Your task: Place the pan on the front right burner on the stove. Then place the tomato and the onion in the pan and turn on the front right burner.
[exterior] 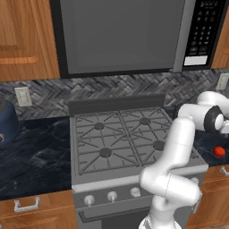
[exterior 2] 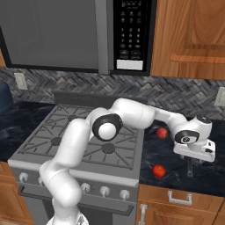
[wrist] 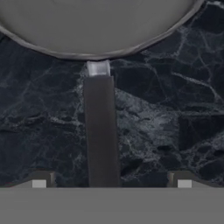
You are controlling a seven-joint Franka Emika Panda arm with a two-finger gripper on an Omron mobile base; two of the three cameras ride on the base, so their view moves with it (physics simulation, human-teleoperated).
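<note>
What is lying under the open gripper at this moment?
Under the gripper lies the pan, its straight handle running between the open fingertips, on the dark marble counter. The hand hides the pan's far side.

The grey pan lies flat on dark marble counter, its straight dark handle pointing away from the rim.

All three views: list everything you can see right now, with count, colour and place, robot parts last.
pan: one, grey, on the counter right of the stove, handle between the open fingers
stove: one, grey, four bare burners
front right burner: one, dark, bare
red round items: two, on the right counter, second one farther back
microwave: one, grey, above the stove
blue pot: one, left counter
gripper: one, open, over the pan handle
</note>
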